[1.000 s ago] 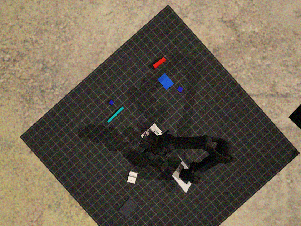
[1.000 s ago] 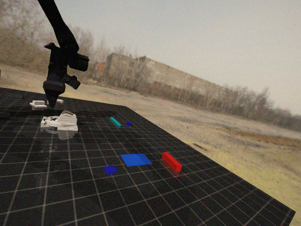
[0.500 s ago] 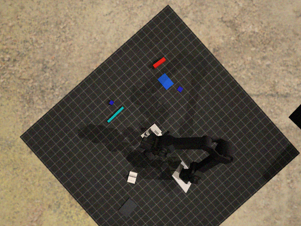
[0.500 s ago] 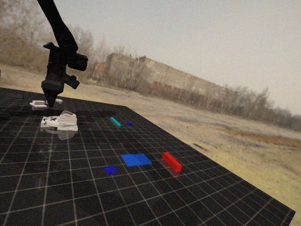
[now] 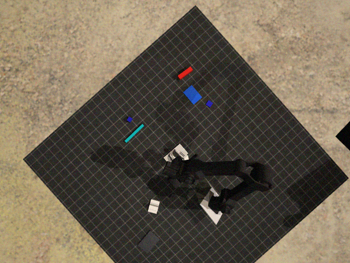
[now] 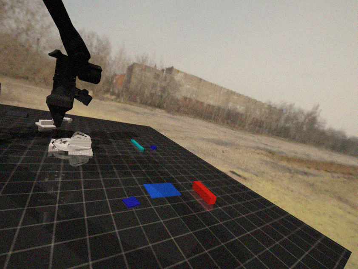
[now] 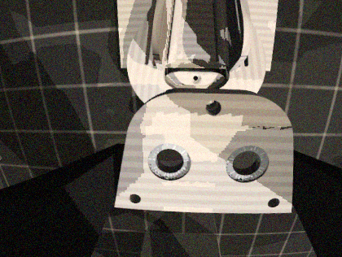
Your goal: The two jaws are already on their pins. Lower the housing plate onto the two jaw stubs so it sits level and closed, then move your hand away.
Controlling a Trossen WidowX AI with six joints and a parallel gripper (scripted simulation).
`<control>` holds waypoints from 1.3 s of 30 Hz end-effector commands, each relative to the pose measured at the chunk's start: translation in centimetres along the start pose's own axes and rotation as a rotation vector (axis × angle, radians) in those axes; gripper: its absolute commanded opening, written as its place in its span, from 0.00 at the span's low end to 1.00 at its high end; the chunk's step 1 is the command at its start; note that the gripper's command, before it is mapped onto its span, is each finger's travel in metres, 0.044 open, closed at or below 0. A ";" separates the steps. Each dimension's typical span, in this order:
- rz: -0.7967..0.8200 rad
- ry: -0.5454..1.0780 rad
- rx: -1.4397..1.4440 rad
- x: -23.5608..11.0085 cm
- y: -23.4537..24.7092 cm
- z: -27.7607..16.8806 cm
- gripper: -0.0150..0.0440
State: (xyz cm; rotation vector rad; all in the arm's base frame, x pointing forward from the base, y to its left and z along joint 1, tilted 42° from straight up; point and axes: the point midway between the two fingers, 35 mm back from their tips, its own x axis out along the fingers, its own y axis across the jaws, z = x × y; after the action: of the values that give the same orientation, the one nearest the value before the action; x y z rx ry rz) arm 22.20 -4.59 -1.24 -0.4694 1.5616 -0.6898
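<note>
My gripper (image 7: 203, 154) (image 6: 58, 124) is shut on the housing plate (image 7: 208, 134) (image 6: 68, 119), a white plate with one rounded side, two ringed round holes and several small holes. It is held above the table. In the exterior view the dark finger partly hides it; in the top view the arm hides it. The white jaw assembly (image 5: 181, 150) (image 6: 69, 148) (image 7: 265, 32) stands on the table beyond the plate's rounded edge in the wrist view. There the plate overlaps its near end. The stubs cannot be made out.
A small white block (image 5: 153, 206) (image 6: 46, 124) and a dark grey plate (image 5: 148, 241) lie beyond the gripper. A cyan bar (image 5: 134, 133) (image 6: 137, 144), red bar (image 5: 185, 73) (image 6: 204, 193) and blue plate (image 5: 192, 94) (image 6: 162, 190) lie apart. A white sheet (image 5: 216, 217) lies under the arm.
</note>
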 end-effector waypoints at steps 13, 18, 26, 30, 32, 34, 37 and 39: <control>0.006 -0.003 0.006 -0.1 0.2 0.0 0.85; 0.006 -0.003 0.006 -0.1 0.2 0.0 0.85; 0.007 -0.003 0.006 0.5 0.2 0.0 0.85; 0.007 -0.003 0.005 1.1 0.3 0.1 0.85; 0.007 -0.003 0.005 1.5 0.3 0.1 0.85; 0.008 -0.003 0.005 1.8 0.3 0.1 0.85; 0.008 -0.003 0.005 2.3 0.3 0.2 0.85; 0.008 -0.003 0.004 2.6 0.3 0.2 0.85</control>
State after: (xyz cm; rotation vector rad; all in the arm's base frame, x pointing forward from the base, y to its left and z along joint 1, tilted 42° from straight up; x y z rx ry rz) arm 22.31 -5.85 -2.96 -0.4493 1.5495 -0.6868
